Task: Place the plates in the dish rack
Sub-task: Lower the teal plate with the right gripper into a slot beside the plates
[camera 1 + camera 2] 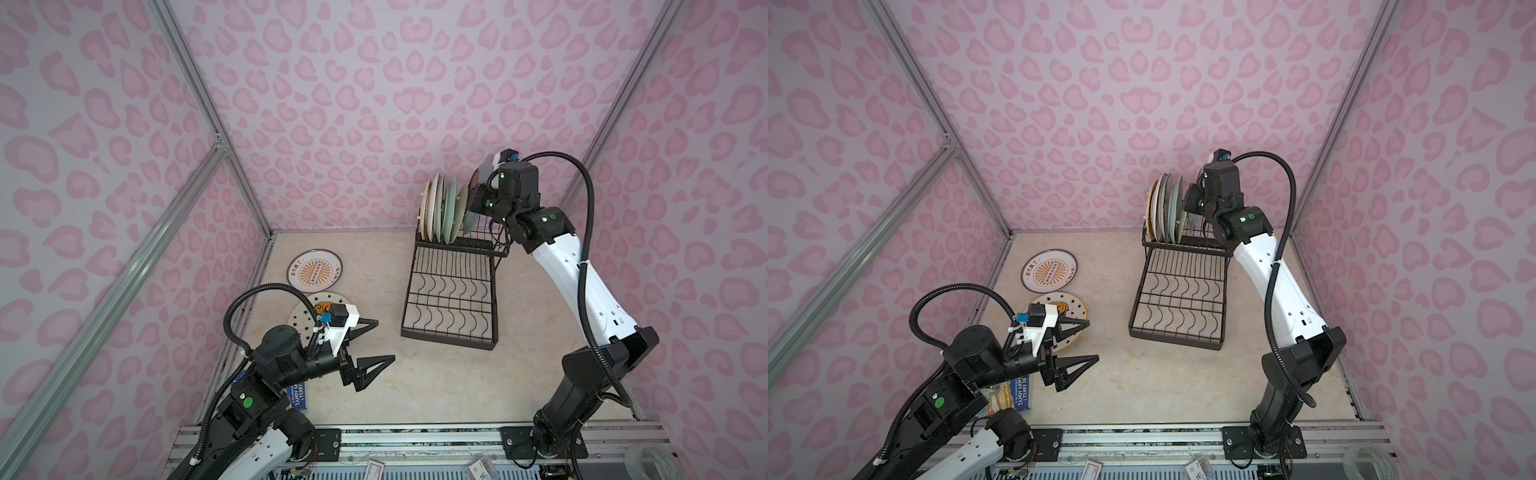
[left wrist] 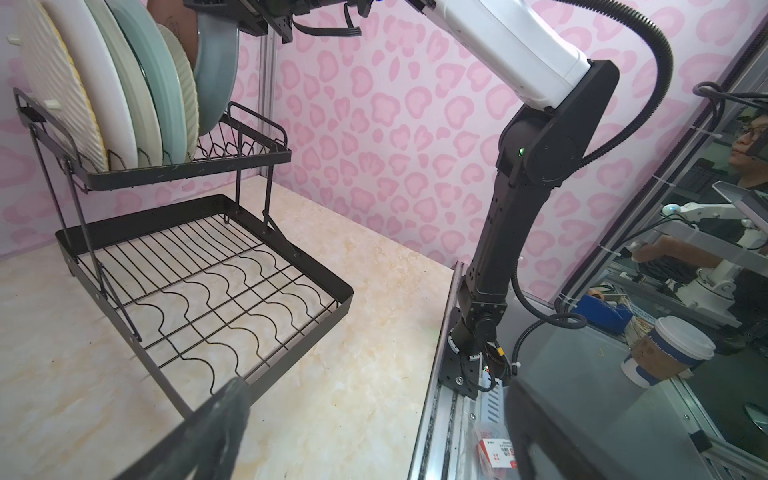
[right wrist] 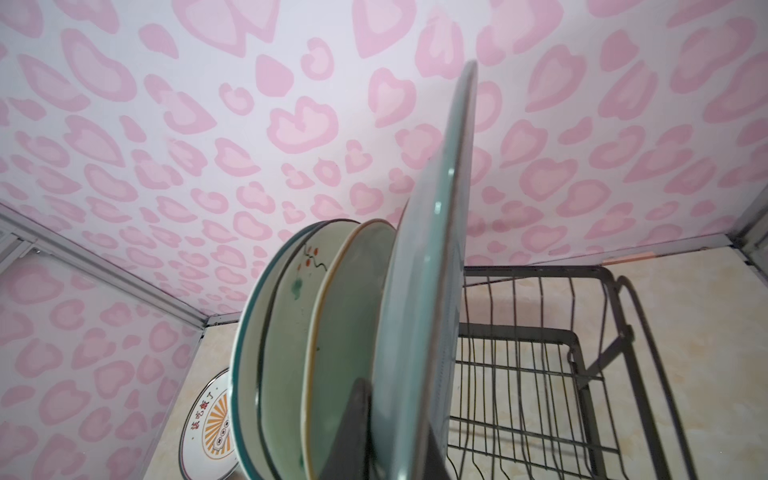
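**A:** What do both top views show?

**B:** A cream, marble-look tabletop (image 1: 436,386) is boxed in by walls (image 1: 374,104) papered with pink heart-like blotches, with aluminium rails at the corners. The dish rack (image 1: 451,291) stands toward the back right. A row of plates (image 1: 440,208) stands on edge in its raised tier. The right gripper (image 1: 477,194) is clamped on a teal-grey plate (image 1: 468,220) at the near end of that row. The left gripper (image 1: 384,340) hovers over the tabletop, jaws spread wide, holding nothing. A sunburst plate (image 1: 314,270) and a star plate (image 1: 301,316) lie flat on the left.

**A:** Any writing?

**B:** A blue-covered book (image 1: 1017,392) under the left arm reads "ANDY GRIF" (the rest is hidden).

**A:** And the left wrist view?

**B:** The teal-grey plate's lower edge sits inside the raised basket. I cannot tell if it touches the wires. Beyond a glass pane stands a paper cup (image 2: 665,353) with a brown sleeve.

**A:** The right wrist view?

**B:** Dark fingers (image 3: 357,428) pinch the teal-grey plate's rim. Below, the sunburst plate's rim carries Chinese characters
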### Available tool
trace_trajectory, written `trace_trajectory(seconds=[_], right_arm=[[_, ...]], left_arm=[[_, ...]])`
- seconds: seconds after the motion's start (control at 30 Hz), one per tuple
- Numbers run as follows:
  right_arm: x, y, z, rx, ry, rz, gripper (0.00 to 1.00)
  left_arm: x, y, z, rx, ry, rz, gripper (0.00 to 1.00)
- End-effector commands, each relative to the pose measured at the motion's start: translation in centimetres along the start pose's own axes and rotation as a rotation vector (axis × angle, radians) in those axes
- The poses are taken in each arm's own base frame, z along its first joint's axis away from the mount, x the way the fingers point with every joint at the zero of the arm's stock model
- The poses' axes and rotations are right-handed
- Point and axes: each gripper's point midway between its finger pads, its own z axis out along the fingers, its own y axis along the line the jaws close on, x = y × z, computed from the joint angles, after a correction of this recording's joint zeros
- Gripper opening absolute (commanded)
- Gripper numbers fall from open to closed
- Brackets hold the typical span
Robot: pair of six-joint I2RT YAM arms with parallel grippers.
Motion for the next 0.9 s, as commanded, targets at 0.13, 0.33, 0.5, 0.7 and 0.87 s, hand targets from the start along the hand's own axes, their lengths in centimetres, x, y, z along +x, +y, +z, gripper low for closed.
trace_trajectory(seconds=[0.13, 0.33, 0.5, 0.7, 0.87], right_arm=[[-1.0, 1.7, 0.2, -0.069, -0.039, -0.004, 0.0], [-0.1, 1.4, 0.8, -0.066, -0.015, -0.014, 0.0], [0.7, 1.1, 1.3, -0.07, 0.022, -0.029, 0.0], [1.0, 0.6, 1.4, -0.042, 0.04, -0.068, 0.0], [1.4, 0.1, 2.0, -0.019, 0.061, -0.082, 0.0]], left_arm=[[-0.1, 0.2, 0.2, -0.004, -0.003, 0.018, 0.98], [-0.1, 0.2, 0.2, -0.006, -0.003, 0.018, 0.97], [-0.1, 0.2, 0.1, -0.007, -0.004, 0.02, 0.97], [-0.1, 0.2, 0.1, -0.007, -0.003, 0.019, 0.97], [0.0, 0.2, 0.2, -0.006, -0.001, 0.018, 0.98]])
